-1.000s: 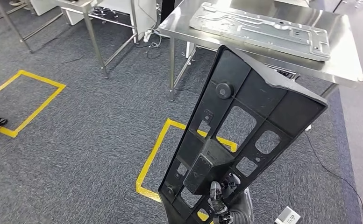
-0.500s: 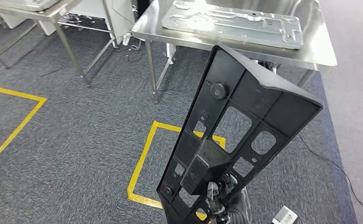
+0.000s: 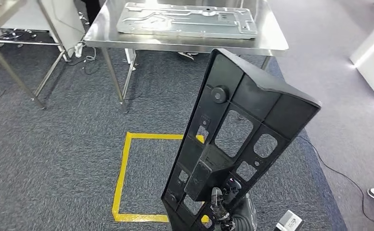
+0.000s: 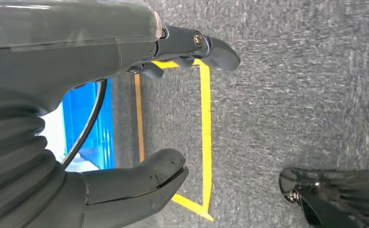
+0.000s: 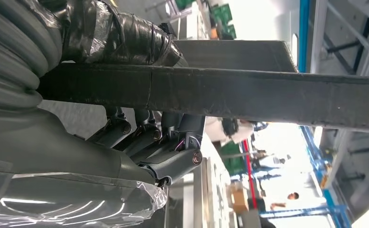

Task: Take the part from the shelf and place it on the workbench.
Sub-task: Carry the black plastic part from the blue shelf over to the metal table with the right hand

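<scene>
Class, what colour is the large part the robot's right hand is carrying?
Black, clearest in the head view.

The right hand [image 3: 225, 204] grips a black part [image 3: 238, 144]; the left hand [image 4: 125, 118] hangs with fingers apart.

Workshop — steel workbench [image 3: 271, 45] (floor tape [image 3: 122, 178]), grey carpet [image 3: 55, 154].

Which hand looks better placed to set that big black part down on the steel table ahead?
The right hand. It already grips the black part at its lower end, upright, facing the workbench. The left hand hangs over the carpet, holding nothing.
</scene>
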Tool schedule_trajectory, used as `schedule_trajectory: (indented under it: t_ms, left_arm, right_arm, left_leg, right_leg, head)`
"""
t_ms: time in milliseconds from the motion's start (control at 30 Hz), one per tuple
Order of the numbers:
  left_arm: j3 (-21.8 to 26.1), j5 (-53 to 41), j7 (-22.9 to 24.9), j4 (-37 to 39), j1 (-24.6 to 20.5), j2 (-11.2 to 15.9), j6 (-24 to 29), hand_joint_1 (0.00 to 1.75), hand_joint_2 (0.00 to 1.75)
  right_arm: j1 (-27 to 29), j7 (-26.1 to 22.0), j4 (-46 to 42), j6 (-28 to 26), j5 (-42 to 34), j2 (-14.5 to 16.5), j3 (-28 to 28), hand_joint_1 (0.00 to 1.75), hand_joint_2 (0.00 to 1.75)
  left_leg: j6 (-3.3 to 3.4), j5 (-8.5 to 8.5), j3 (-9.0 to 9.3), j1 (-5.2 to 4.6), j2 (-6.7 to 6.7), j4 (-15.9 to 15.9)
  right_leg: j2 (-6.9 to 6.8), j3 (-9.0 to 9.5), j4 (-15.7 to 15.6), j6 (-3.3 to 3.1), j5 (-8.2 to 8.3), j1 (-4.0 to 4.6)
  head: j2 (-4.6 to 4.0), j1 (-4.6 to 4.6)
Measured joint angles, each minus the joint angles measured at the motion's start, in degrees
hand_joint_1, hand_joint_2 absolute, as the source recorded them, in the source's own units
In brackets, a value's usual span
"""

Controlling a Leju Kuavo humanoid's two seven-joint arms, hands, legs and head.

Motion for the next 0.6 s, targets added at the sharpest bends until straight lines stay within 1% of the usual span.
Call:
schedule_trajectory:
  t_ms: [33, 67, 100, 133, 167, 200, 233, 267, 300, 333, 367, 400, 433, 467, 500, 533, 567, 600]
  left_arm:
    - [0.00, -0.01, 0.22, 0.00, -0.10, -0.02, 0.04, 0.00, 1.75]
    - [0.01, -0.01, 0.37, 0.00, -0.25, -0.04, 0.07, 0.00, 1.75]
    - [0.01, -0.01, 0.47, 0.00, -0.41, -0.05, 0.10, 0.00, 1.75]
    - [0.02, -0.01, 0.55, 0.00, -0.57, -0.05, 0.13, 0.00, 1.75]
    - [0.02, -0.01, 0.60, 0.00, -0.73, -0.05, 0.14, 0.00, 1.75]
    - [0.02, -0.02, 0.65, 0.00, -0.78, -0.03, 0.15, 0.00, 1.75]
    - [0.03, -0.03, 0.70, 0.00, -0.78, -0.01, 0.17, 0.00, 1.75]
    - [0.03, -0.04, 0.74, 0.00, -0.69, 0.01, 0.18, 0.00, 1.75]
    - [0.04, -0.05, 0.78, 0.00, -0.53, 0.02, 0.20, 0.00, 1.75]
    - [0.04, -0.07, 0.79, 0.00, -0.39, 0.02, 0.20, 0.00, 1.75]
    - [0.04, -0.07, 0.81, 0.00, -0.26, 0.01, 0.19, 0.00, 1.75]
    - [0.04, -0.08, 0.84, 0.00, -0.11, 0.01, 0.19, 0.00, 1.75]
    - [0.04, -0.08, 0.86, 0.00, 0.04, 0.02, 0.19, 0.00, 1.75]
    - [0.04, -0.08, 0.89, 0.00, 0.17, 0.04, 0.19, 0.00, 1.75]
    - [0.05, -0.08, 0.89, 0.00, 0.32, 0.07, 0.19, 0.00, 1.75]
    - [0.06, -0.08, 0.89, 0.00, 0.39, 0.13, 0.19, 0.00, 1.75]
    - [0.07, -0.09, 0.88, 0.00, 0.37, 0.16, 0.19, 0.00, 1.75]
    - [0.08, -0.09, 0.87, 0.00, 0.31, 0.19, 0.19, 0.00, 1.75]
  right_arm:
    - [-0.04, 0.08, 0.03, -0.21, 0.38, -0.01, 0.09, 1.75, 1.75]
    - [-0.07, 0.12, 0.07, -0.50, 0.85, -0.01, 0.19, 1.75, 1.75]
    - [-0.08, 0.18, 0.10, -0.80, 1.36, -0.02, 0.28, 1.75, 1.75]
    - [-0.08, 0.24, 0.13, -1.09, 1.80, -0.04, 0.38, 1.75, 1.75]
    - [-0.07, 0.28, 0.14, -1.33, 2.15, -0.05, 0.46, 1.75, 1.75]
    - [-0.04, 0.32, 0.14, -1.52, 2.42, -0.05, 0.55, 1.75, 1.75]
    - [-0.07, 0.34, 0.14, -1.67, 2.63, -0.06, 0.63, 1.75, 1.75]
    - [-0.14, 0.39, 0.14, -1.77, 2.80, -0.06, 0.73, 1.75, 1.75]
    - [-0.21, 0.48, 0.16, -1.84, 2.90, -0.06, 0.80, 1.75, 1.75]
    - [-0.31, 0.59, 0.20, -1.92, 2.95, -0.07, 0.85, 1.75, 1.75]
    - [-0.37, 0.69, 0.26, -2.02, 2.96, -0.07, 0.89, 1.75, 1.75]
    - [-0.38, 0.77, 0.36, -2.14, 2.96, -0.07, 0.90, 1.75, 1.75]
    - [-0.38, 0.79, 0.45, -2.24, 2.97, -0.07, 0.90, 1.75, 1.75]
    - [-0.39, 0.80, 0.52, -2.29, 2.97, -0.07, 0.91, 1.75, 1.75]
    - [-0.39, 0.80, 0.58, -2.32, 2.97, -0.07, 0.91, 1.75, 1.75]
    - [-0.42, 0.80, 0.62, -2.33, 2.98, -0.07, 0.92, 1.75, 1.75]
    - [-0.45, 0.80, 0.66, -2.35, 3.00, -0.08, 0.93, 1.75, 1.75]
    - [-0.51, 0.80, 0.68, -2.39, 3.01, -0.10, 0.95, 1.75, 1.75]
  left_leg:
    - [-0.30, -0.23, 0.18, -0.08, 0.30, 0.00]
    - [-0.64, -0.44, 0.32, -0.14, 0.50, -0.06]
    - [-0.99, -0.63, 0.43, -0.17, 0.70, -0.15]
    - [-1.37, -0.79, 0.59, -0.20, 0.84, -0.35]
    - [-1.77, -0.97, 0.98, -0.19, 0.99, -0.57]
    - [-2.12, -1.18, 1.30, -0.13, 0.63, -0.40]
    - [-2.39, -1.77, 1.14, -0.10, -0.15, 0.59]
    - [-2.57, -2.83, 0.25, -0.09, -1.20, 2.78]
    - [-2.62, -4.23, -1.57, -0.02, -2.41, 6.26]
    - [-2.66, -5.74, -4.01, -0.05, -3.12, 10.33]
    - [-2.68, -6.73, -6.35, -0.05, -3.43, 13.92]
    - [-2.65, -6.55, -8.14, -0.06, -3.53, 16.05]
    - [-2.56, -5.18, -8.96, -0.08, -3.54, 16.06]
    - [-2.39, -2.93, -8.79, -0.12, -3.56, 14.17]
    - [-2.07, 0.06, -7.81, -0.20, -3.65, 10.35]
    - [-1.73, 1.97, -6.52, -0.38, -3.78, 6.84]
    - [-1.33, 3.00, -5.31, -0.55, -3.87, 4.01]
    - [-0.94, 3.28, -4.41, -0.75, -3.95, 2.01]
  right_leg:
    - [-0.41, 1.96, -3.68, -0.23, 1.28, 0.17]
    - [-0.65, 3.29, -6.20, -0.51, 1.83, 0.36]
    - [-0.75, 3.85, -7.30, -0.81, 1.71, 0.58]
    - [-0.61, 3.92, -7.36, -1.10, 1.49, 0.77]
    - [-0.37, 4.12, -7.55, -1.47, 1.35, 0.77]
    - [-0.17, 4.52, -7.88, -1.84, 1.30, 0.67]
    - [0.02, 5.02, -8.26, -2.27, 1.26, 0.52]
    - [0.18, 5.56, -8.61, -2.67, 1.22, 0.38]
    - [0.31, 5.99, -8.80, -3.01, 1.08, 0.34]
    - [0.47, 6.32, -8.83, -3.30, 0.80, 0.44]
    - [0.68, 6.64, -8.82, -3.47, 0.50, 0.58]
    - [1.01, 7.12, -8.81, -3.57, 0.09, 0.73]
    - [1.34, 7.70, -8.80, -3.59, -0.36, 0.84]
    - [1.66, 8.39, -8.80, -3.55, -0.84, 0.91]
    - [1.96, 9.19, -8.80, -3.46, -1.49, 0.95]
    - [2.17, 9.80, -8.77, -3.24, -2.15, 1.06]
    - [2.37, 10.23, -8.76, -2.95, -2.73, 1.11]
    - [2.51, 10.62, -8.81, -2.62, -3.18, 1.13]
  head:
    - [0.00, 0.00]
    - [0.00, -0.01]
    - [0.00, 0.00]
    - [0.00, -0.01]
    - [0.00, -0.01]
    - [0.00, -0.02]
    - [0.00, -0.04]
    - [0.00, -0.05]
    - [0.00, -0.06]
    - [0.00, -0.07]
    - [0.00, -0.05]
    - [0.00, -0.05]
    - [0.00, -0.06]
    - [0.00, -0.06]
    - [0.00, -0.05]
    - [0.00, -0.05]
    - [0.00, -0.05]
    - [0.00, -0.04]
